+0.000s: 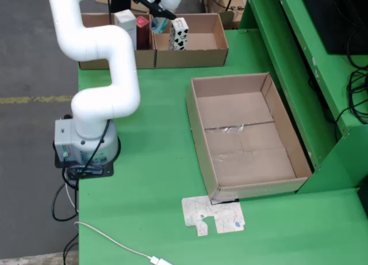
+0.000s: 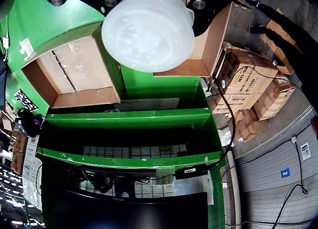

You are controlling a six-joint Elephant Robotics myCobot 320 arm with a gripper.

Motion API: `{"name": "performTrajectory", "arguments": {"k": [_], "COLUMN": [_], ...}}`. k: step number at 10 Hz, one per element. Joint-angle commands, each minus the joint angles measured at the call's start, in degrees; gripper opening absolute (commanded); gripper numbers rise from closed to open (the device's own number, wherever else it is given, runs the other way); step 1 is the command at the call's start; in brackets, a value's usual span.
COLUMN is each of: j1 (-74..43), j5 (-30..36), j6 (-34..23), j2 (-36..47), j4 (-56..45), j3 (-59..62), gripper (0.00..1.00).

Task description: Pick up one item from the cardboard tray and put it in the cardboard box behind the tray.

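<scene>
Scene: A white arm is mounted at the left edge of a green worktop in the fixed view; its wrist is reached over the far boxes at the top of the frame.

Cardboard tray: A large shallow tray lies open on the worktop near the middle; its floor is seen to be bare.

Far boxes: Two open boxes stand side by side behind the tray. In the right-hand box a white carton with black spots stands upright; in the left-hand box a white carton and a red-topped item are seen.

End tool: A translucent bottle held by the gripper fills the top of the wrist view; in the fixed view the gripper is just above the spotted carton.

Fingers: Black gripper fingers show on either side of the bottle. Whether the carton is touched cannot be told.

Step in hand: Judged to be release into the right-hand box.

Advice: The bottle should be lowered squarely between the box walls, and the fingers opened only once its base is seated.
</scene>
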Motion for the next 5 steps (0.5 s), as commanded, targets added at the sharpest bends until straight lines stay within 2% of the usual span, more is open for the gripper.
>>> {"name": "performTrajectory", "arguments": {"k": [1, 5], "j1": [-1.8, -4.1], "j5": [-0.9, -0.7], "j6": [0.7, -0.7], "j2": [2.8, 2.4], "j4": [-1.4, -0.3], "j3": [1.2, 1.2], "gripper": [0.00, 0.00]}}
